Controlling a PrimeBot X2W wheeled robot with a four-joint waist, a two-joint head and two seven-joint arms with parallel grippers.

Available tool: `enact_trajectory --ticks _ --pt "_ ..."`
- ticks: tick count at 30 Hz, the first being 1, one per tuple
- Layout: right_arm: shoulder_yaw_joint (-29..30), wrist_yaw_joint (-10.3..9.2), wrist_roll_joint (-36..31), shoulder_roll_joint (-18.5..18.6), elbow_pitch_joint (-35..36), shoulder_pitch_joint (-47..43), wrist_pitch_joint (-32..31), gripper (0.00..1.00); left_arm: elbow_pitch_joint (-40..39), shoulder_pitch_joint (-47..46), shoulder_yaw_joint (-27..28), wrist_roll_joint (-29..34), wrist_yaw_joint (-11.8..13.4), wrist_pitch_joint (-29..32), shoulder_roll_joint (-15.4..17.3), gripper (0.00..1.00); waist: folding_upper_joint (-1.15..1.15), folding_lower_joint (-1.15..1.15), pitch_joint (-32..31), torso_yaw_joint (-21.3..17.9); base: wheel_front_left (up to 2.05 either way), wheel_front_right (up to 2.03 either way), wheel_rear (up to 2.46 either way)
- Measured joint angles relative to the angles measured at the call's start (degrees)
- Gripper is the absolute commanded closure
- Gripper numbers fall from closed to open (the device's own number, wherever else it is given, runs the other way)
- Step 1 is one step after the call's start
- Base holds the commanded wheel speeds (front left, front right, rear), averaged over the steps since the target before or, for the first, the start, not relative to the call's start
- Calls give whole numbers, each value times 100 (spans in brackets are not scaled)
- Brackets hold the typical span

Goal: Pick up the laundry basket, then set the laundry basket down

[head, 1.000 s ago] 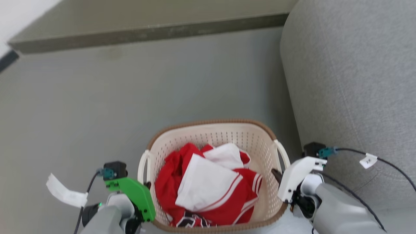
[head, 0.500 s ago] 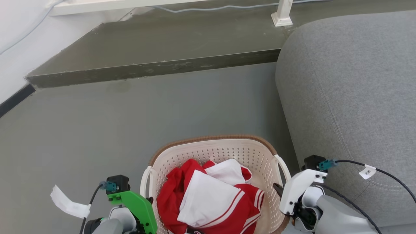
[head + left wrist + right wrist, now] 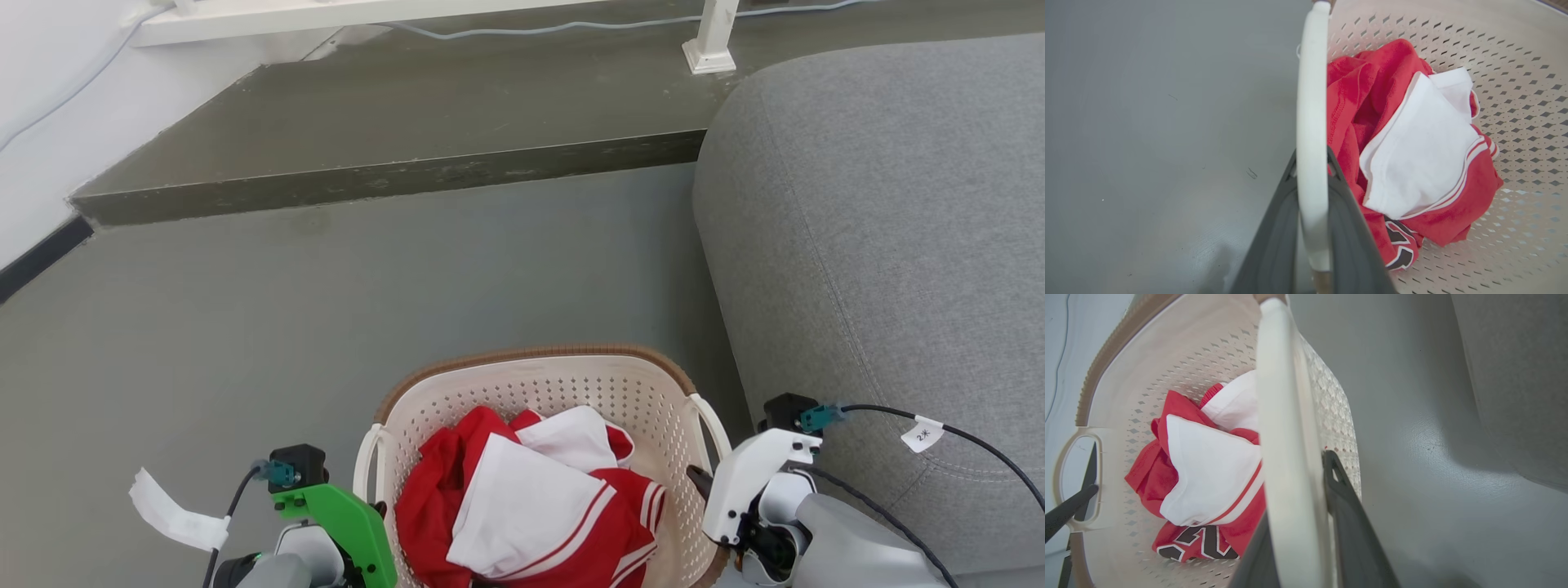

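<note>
The laundry basket [image 3: 531, 355], cream with a brown rim, sits low in the head view and holds red and white clothes [image 3: 531, 498]. My left gripper [image 3: 374, 508], under its green cover, is at the basket's left loop handle [image 3: 363, 461]. In the left wrist view that gripper [image 3: 1312, 163] is shut on the white handle [image 3: 1310, 102], a dark finger [image 3: 1274, 232] on each side. My right gripper [image 3: 700, 482] is at the right handle [image 3: 710, 425]. The right wrist view shows it [image 3: 1294, 486] shut on that handle [image 3: 1282, 396]. I cannot tell whether the basket's base touches the floor.
A grey sofa [image 3: 882, 245] stands close on the right of the basket. Beyond the grey floor [image 3: 245, 327] runs a raised dark step [image 3: 392, 175] with a white post [image 3: 710, 41] on it. A white wall [image 3: 49, 122] is at far left.
The head camera has moved, so the step top, post and wall now show and the basket sits lower in the picture. Both grippers stay shut on the handles.
</note>
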State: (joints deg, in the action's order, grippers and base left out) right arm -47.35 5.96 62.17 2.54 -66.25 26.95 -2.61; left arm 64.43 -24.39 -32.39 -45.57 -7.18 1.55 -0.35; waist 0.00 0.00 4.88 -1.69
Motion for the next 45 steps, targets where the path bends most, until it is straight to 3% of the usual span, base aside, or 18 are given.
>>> enact_trajectory --ticks 45 --pt "-182 0 159 26 -49 -1 14 100 -164 32 -336 -349 224 41 34 100 0 0 54 5 0 0 0"
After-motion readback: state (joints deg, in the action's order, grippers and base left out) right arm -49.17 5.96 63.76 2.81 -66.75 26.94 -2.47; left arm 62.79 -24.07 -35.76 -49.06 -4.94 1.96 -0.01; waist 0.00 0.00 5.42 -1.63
